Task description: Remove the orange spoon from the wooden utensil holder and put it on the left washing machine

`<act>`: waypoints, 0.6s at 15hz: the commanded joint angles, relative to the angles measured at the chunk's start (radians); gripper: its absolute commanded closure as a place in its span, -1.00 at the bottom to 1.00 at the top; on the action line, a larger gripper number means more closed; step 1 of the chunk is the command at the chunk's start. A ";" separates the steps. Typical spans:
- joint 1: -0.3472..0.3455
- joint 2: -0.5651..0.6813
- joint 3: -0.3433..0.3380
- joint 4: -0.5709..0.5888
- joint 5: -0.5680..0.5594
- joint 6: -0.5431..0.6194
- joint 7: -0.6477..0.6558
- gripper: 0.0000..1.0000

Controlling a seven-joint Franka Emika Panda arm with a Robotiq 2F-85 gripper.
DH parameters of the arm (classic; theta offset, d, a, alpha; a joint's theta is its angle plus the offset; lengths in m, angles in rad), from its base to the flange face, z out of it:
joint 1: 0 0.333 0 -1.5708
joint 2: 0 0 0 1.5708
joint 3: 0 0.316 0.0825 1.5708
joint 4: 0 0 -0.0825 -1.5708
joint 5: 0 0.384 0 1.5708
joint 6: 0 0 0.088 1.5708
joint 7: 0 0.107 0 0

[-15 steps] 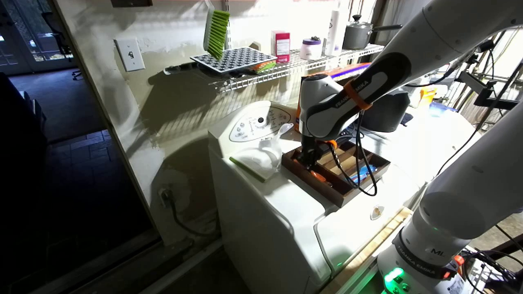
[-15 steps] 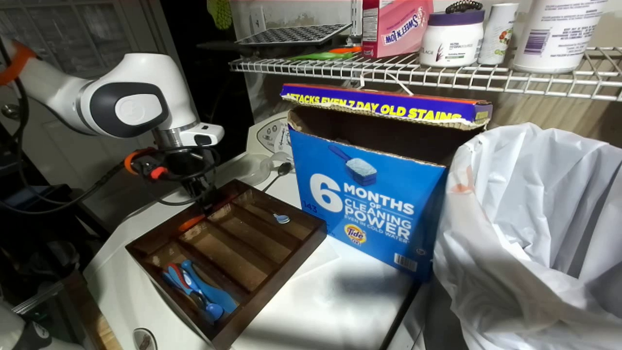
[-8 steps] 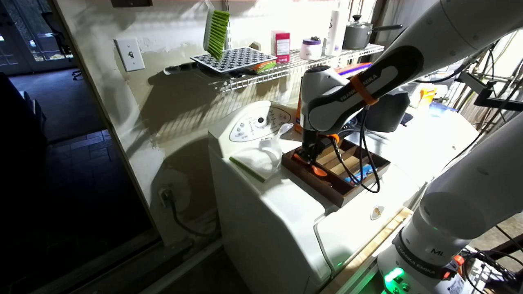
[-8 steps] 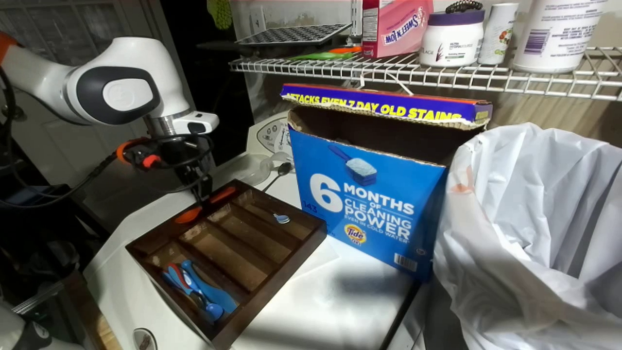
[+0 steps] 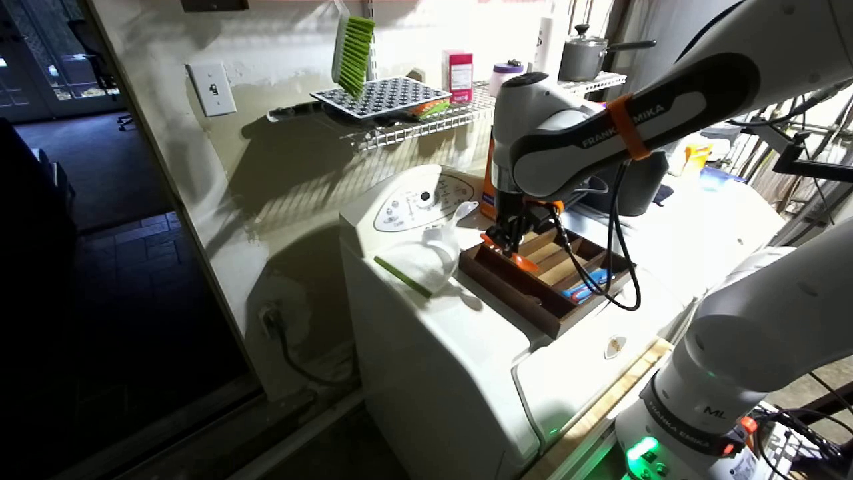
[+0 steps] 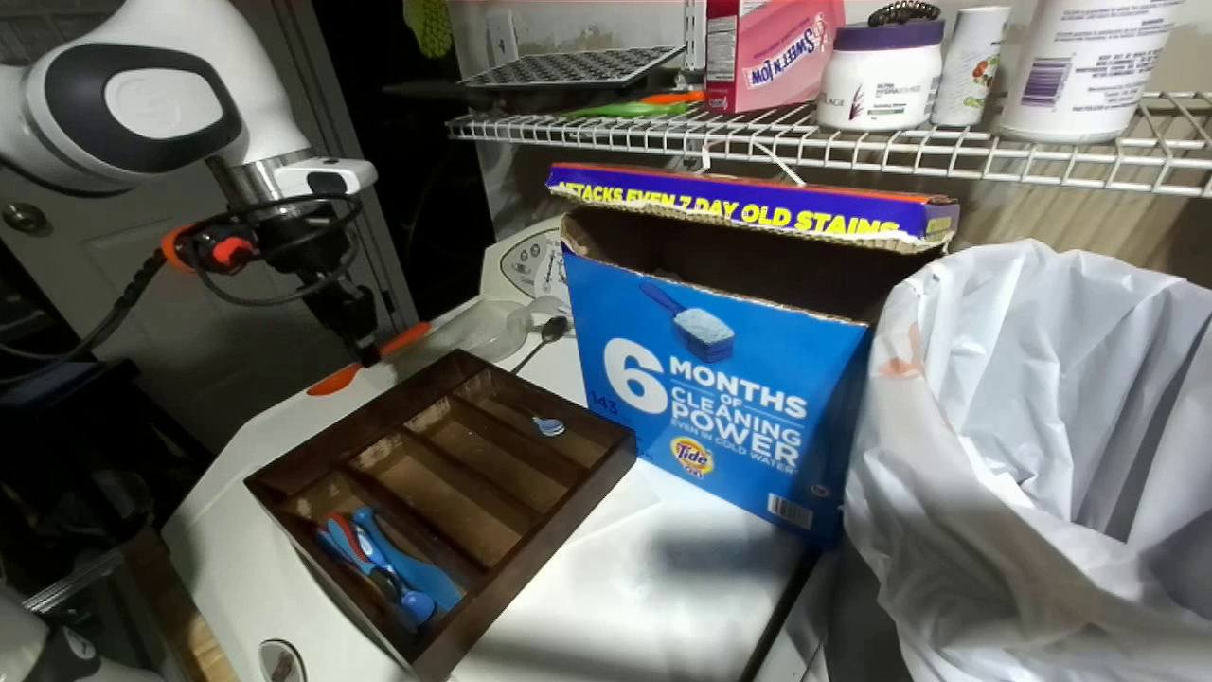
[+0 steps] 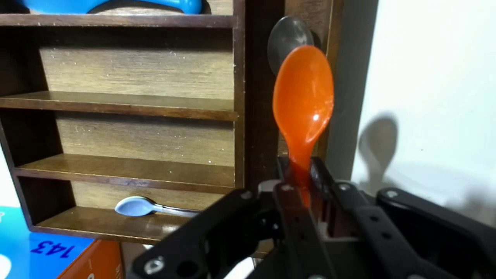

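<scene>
The gripper [image 7: 301, 167] had its jaws pinched right around the orange spoon [image 7: 303, 91], bowl poking out one side of them and handle out the other. Spoon was just hanging in midair above the wooden utensil holder [image 7: 239, 147].

Arm [image 5: 800, 40] white, rounded; black panel [image 5: 593, 138] lettered EMIKA; orange strap [image 5: 626, 127]; black cable [image 5: 614, 213], looped; gripper [image 7: 301, 170] black, silver screws [image 7: 154, 266]; base light [image 5: 643, 448] green.

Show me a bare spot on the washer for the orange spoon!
One bare patch of washer borders the wooden holder and dustpan. A second patch borders the holder and blue box. It's crowded where dustpan, box and holder cluster.
</scene>
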 commanded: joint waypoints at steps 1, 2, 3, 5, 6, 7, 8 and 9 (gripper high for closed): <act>0.048 -0.056 0.025 0.004 0.045 -0.068 0.009 0.93; 0.066 -0.060 0.030 0.007 0.063 -0.079 0.006 0.93; 0.080 -0.058 0.034 0.011 0.080 -0.085 0.007 0.93; 0.114 -0.044 0.043 0.019 0.133 -0.098 0.012 0.93; 0.124 -0.032 0.051 0.021 0.152 -0.098 0.025 0.93; 0.137 -0.018 0.058 0.023 0.177 -0.102 0.034 0.93; 0.144 -0.005 0.065 0.023 0.194 -0.101 0.044 0.93; 0.148 0.011 0.072 0.023 0.206 -0.100 0.055 0.93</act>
